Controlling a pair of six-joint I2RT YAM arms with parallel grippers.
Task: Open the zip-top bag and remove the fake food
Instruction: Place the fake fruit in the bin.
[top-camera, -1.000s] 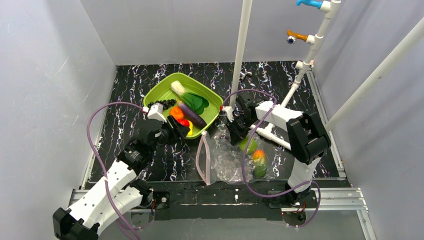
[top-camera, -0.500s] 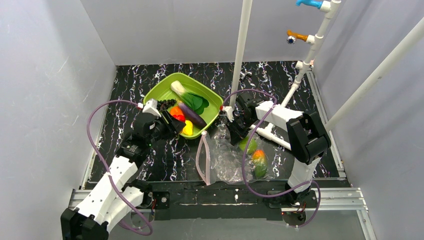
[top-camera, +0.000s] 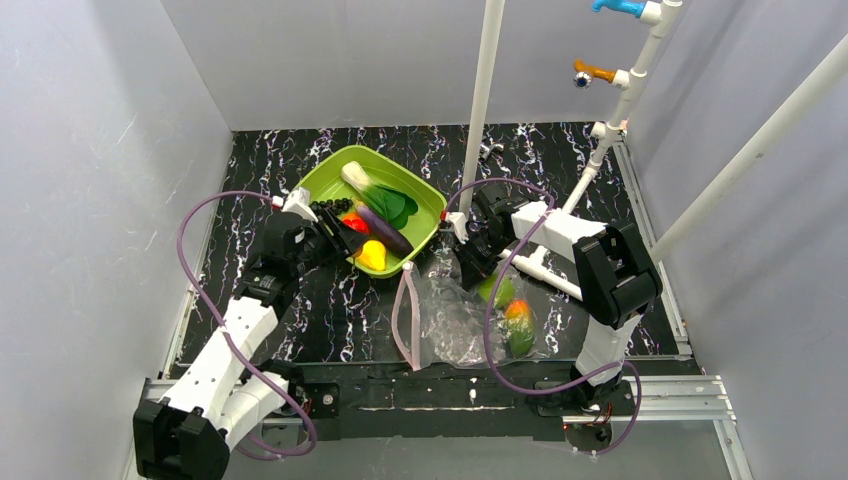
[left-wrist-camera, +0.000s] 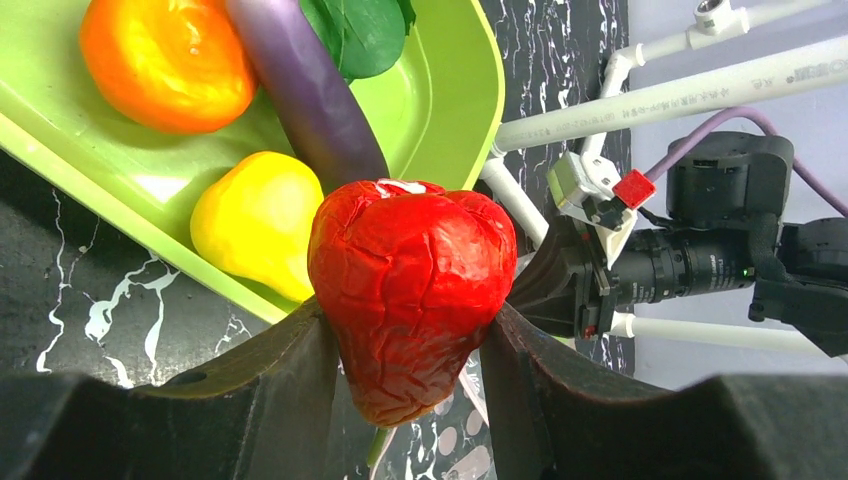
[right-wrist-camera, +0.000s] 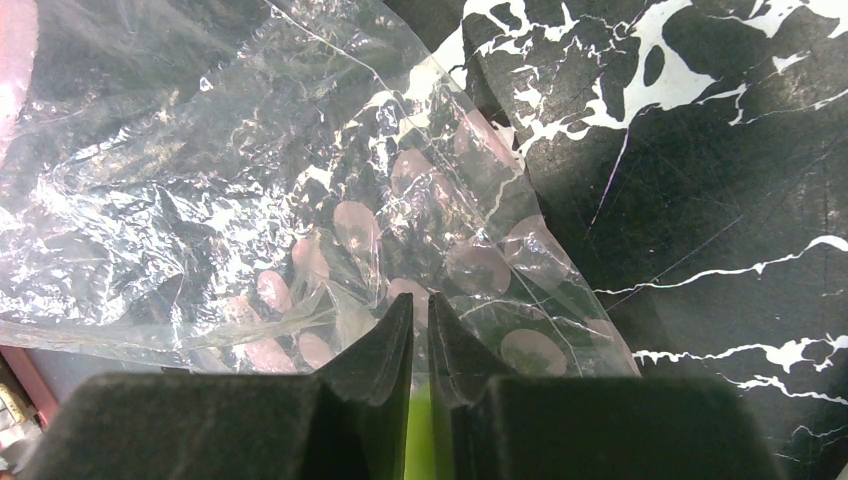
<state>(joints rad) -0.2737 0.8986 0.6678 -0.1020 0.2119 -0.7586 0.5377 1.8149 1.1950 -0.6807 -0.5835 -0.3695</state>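
**Top view, centre-left.** The left gripper (top-camera: 338, 232) is clamped on a wrinkled red plastic fruit (left-wrist-camera: 410, 300), one finger on each flank. It is at the lower-left rim of the lime-green square plastic tray (top-camera: 333, 172). In the tray lie a yellow plastic lemon (left-wrist-camera: 258, 222), an orange plastic fruit (left-wrist-camera: 165, 62), a purple plastic eggplant (left-wrist-camera: 300, 95), a white-stalked leafy green (top-camera: 378, 198) and dark grapes (top-camera: 325, 207).

**Centre.** The right gripper (right-wrist-camera: 420, 305), its fingers nearly together, pinches a fold of the clear crinkly zip-top bag (top-camera: 450, 320). The bag lies on the black marbled surface (top-camera: 260, 160) just below the tray, with its pinkish zip strip (top-camera: 402, 315) along its left edge. At the bag's right side sit a green plastic apple (top-camera: 497, 290) and one orange-and-green piece (top-camera: 518, 318). The film appears to cover them.

**Handling (judged).** The pieces look light, rigid and smooth, so they are apt to roll or to squirt from a pinch. They are best taken across the widest girth, as the red fruit is here. The film is thin, limp and slippery. The stiffer zip strip or a gathered fold offers the surest hold.
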